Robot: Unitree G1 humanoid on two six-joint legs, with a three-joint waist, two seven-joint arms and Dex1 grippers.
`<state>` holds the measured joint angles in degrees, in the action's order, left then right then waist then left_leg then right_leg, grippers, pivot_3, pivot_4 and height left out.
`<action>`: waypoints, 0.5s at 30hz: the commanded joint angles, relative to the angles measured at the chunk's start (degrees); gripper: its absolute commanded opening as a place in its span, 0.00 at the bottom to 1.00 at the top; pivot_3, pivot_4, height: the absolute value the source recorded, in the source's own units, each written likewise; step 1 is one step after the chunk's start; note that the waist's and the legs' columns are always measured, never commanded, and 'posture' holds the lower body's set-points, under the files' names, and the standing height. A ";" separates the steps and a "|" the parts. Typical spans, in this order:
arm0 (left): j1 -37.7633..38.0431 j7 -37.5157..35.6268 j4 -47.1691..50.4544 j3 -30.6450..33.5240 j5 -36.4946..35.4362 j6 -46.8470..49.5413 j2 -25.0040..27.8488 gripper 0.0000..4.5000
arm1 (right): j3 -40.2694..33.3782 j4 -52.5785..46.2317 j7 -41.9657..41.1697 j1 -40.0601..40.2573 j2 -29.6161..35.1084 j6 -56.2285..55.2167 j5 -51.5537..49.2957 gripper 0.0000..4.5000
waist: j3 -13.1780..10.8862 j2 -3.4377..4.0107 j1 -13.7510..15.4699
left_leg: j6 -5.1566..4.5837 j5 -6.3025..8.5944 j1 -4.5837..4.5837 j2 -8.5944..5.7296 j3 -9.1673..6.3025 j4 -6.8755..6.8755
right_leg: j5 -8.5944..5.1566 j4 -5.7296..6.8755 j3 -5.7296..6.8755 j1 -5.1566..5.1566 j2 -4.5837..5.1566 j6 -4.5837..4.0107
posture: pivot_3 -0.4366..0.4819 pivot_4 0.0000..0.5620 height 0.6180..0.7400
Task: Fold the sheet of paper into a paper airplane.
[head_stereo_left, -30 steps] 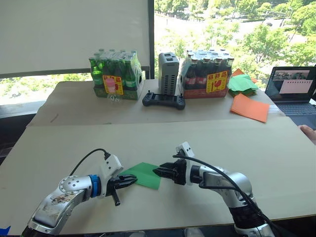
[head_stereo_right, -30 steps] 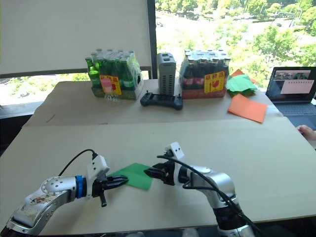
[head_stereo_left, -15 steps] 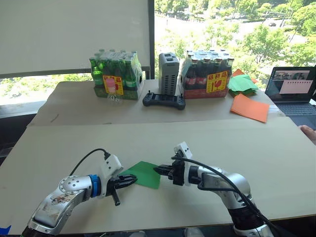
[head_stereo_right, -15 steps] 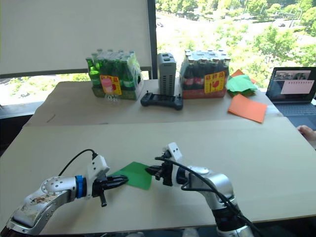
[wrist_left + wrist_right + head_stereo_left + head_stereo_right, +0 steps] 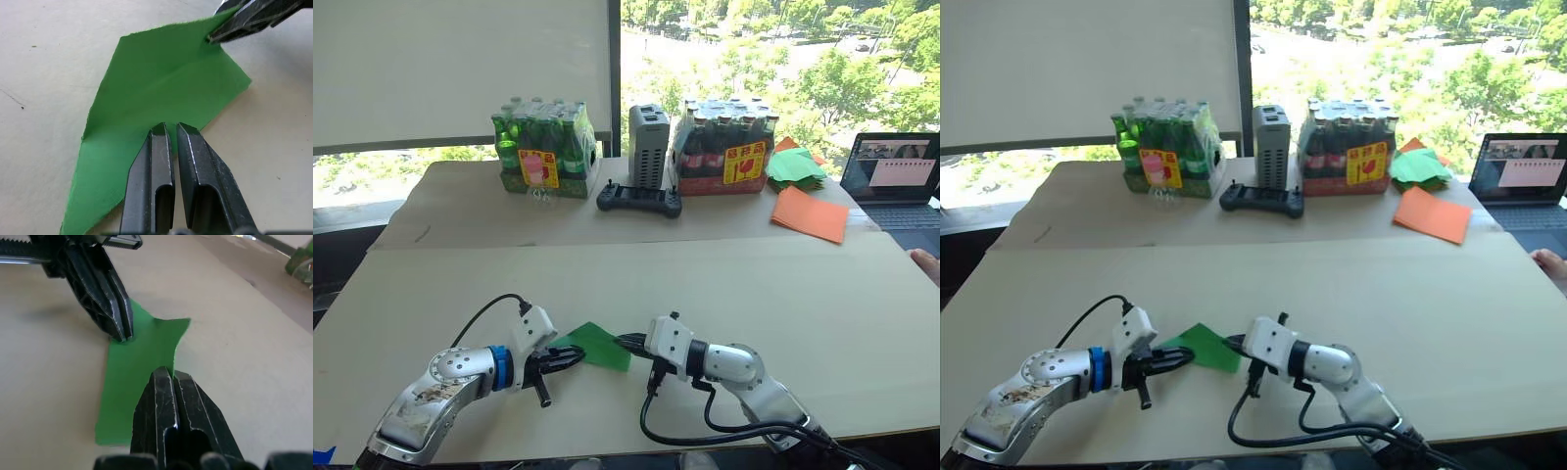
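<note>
The sheet of paper (image 5: 598, 345) is a bright green creased piece lying near the front of the table, partly folded, with one corner raised. My left gripper (image 5: 576, 356) comes at it from the left and is shut on its near left edge; in the left wrist view the fingertips (image 5: 161, 131) press on the paper (image 5: 161, 83). My right gripper (image 5: 625, 342) meets it from the right and is shut on the opposite corner. The right wrist view has that gripper (image 5: 167, 375) closed on the paper (image 5: 139, 357), with the left gripper (image 5: 120, 330) pressing the far edge.
Along the table's back stand a pack of green bottles (image 5: 544, 152), a grey box (image 5: 647, 145), a black controller (image 5: 638, 201) and a pack of dark bottles (image 5: 722, 147). Orange sheets (image 5: 809, 212), a green paper pile (image 5: 795, 164) and a laptop (image 5: 896, 176) lie back right. A hand (image 5: 925, 262) rests at the right edge.
My right arm has rolled its wrist, pushing its gripper leftward toward the left one. The paper's right corner has lifted and bent. The left gripper has held still.
</note>
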<state>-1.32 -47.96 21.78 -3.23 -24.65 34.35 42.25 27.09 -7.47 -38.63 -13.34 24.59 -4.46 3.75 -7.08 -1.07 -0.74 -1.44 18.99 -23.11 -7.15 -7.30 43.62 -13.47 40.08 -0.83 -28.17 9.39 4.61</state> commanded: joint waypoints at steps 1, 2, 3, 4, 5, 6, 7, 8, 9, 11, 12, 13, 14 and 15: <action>-0.09 -0.09 0.79 2.33 -0.29 0.20 1.00 0.07 | 0.63 2.17 1.19 -1.17 0.17 -8.26 4.40 0.01 | 0.00 0.00 -0.01 | 0.00 0.00 0.00 0.01 0.00 0.00 | 0.00 0.00 0.00 0.00 -0.01 0.00 | 0.48 0.27 0.47; -0.01 -0.11 0.78 2.65 -0.44 0.29 1.12 0.07 | 0.72 2.90 1.55 -1.29 0.16 -10.17 5.49 0.01 | 0.00 0.00 -0.02 | 0.00 0.00 0.00 0.01 0.00 0.00 | 0.00 0.00 0.00 0.00 -0.02 0.00 | 0.48 0.27 0.47; 0.07 -0.12 0.80 3.07 -0.63 0.46 1.21 0.07 | 0.85 3.74 2.01 -1.47 0.22 -12.25 6.67 0.01 | 0.00 0.00 -0.03 | 0.00 0.00 0.00 0.02 0.00 0.00 | 0.00 0.00 -0.01 0.00 -0.03 0.00 | 0.48 0.27 0.47; 0.25 -0.13 0.86 3.56 -0.82 0.62 1.28 0.07 | 0.98 4.51 2.35 -1.55 0.29 -14.00 7.66 0.01 | 0.00 0.00 -0.04 | 0.00 0.00 0.00 0.01 0.00 0.00 | 0.00 0.01 -0.01 0.00 -0.04 0.00 | 0.48 0.27 0.47; 0.49 -0.25 0.85 4.13 -1.01 0.71 1.46 0.07 | 1.23 5.31 2.88 -1.69 0.55 -16.04 8.92 0.01 | 0.00 0.00 -0.01 | 0.00 0.00 0.01 0.02 0.00 0.00 | 0.00 0.01 -0.01 0.00 -0.04 0.00 | 0.48 0.27 0.47; 0.72 -0.41 0.78 4.55 -0.99 0.71 1.69 0.07 | 1.54 6.10 3.14 -1.82 0.88 -18.12 9.92 0.01 | 0.00 0.00 -0.01 | 0.00 0.00 0.00 0.02 0.00 0.00 | 0.00 0.01 -0.01 0.00 -0.04 0.00 | 0.48 0.27 0.47; 0.96 -0.64 0.63 4.98 -0.99 0.63 1.92 0.07 | 1.52 6.84 3.45 -1.80 0.98 -20.13 10.29 0.01 | 0.00 0.00 -0.01 | 0.00 0.00 0.00 0.01 0.00 0.00 | 0.00 0.01 -0.01 0.00 -0.04 0.00 | 0.48 0.27 0.47; 1.11 -0.81 0.53 5.25 -0.96 0.58 2.05 0.07 | 1.45 7.43 3.67 -1.80 0.99 -21.56 10.46 0.01 | 0.00 0.00 -0.01 | 0.00 0.00 0.00 0.00 0.00 0.00 | 0.00 0.01 -0.02 -0.01 -0.04 0.00 | 0.48 0.27 0.47; 1.29 -0.96 0.46 5.47 -0.90 0.49 2.17 0.07 | 1.27 7.87 3.77 -1.71 0.84 -22.46 10.36 0.01 | 0.00 0.00 -0.01 | 0.00 0.00 0.00 0.01 0.00 0.00 | 0.00 0.02 -0.02 -0.01 -0.05 0.00 | 0.48 0.27 0.47; 1.48 -1.21 0.52 5.86 -0.94 0.50 2.44 0.07 | 1.86 9.88 4.84 -2.24 1.69 -26.50 13.58 0.01 | 0.00 0.00 -0.01 | 0.00 0.00 0.00 0.01 0.00 0.00 | 0.00 0.03 -0.02 -0.01 -0.05 -0.01 | 0.48 0.27 0.47; 1.49 -1.35 0.52 6.09 -1.00 0.56 2.57 0.07 | 2.05 10.69 5.34 -2.42 1.90 -27.84 14.87 0.01 | 0.00 0.00 -0.01 | 0.00 0.00 0.00 0.01 0.00 0.01 | 0.00 0.03 -0.02 0.00 -0.05 -0.01 | 0.48 0.27 0.47; 1.45 -1.51 0.46 6.35 -1.05 0.57 2.75 0.07 | 2.20 11.36 5.65 -2.54 1.95 -28.68 15.77 0.01 | 0.00 0.00 0.02 | 0.00 0.00 0.00 0.00 0.01 0.02 | 0.00 0.03 -0.02 0.00 -0.05 -0.01 | 0.48 0.27 0.47; 1.34 -1.68 0.36 6.70 -1.13 0.59 2.98 0.07 | 2.22 11.83 5.86 -2.58 1.80 -29.07 16.14 0.01 | 0.00 0.00 0.01 | 0.00 0.00 0.00 0.00 0.01 0.02 | 0.00 0.03 -0.02 0.00 -0.05 -0.01 | 0.48 0.27 0.47; 1.15 -1.84 0.29 7.12 -1.28 0.64 3.22 0.07 | 2.26 12.22 6.20 -2.67 1.68 -29.68 16.75 0.01 | 0.00 0.00 0.01 | 0.00 0.00 0.01 0.00 0.01 0.02 | 0.00 0.03 -0.03 0.01 -0.06 -0.01 | 0.48 0.27 0.47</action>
<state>0.31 -49.24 21.64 1.77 -24.98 35.20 44.74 28.81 4.14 -33.18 -15.83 26.28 -32.26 19.15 -7.08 -1.07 -0.73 -1.43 18.98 -23.10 -7.15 -7.29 43.64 -13.47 40.12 -0.85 -28.17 9.34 4.61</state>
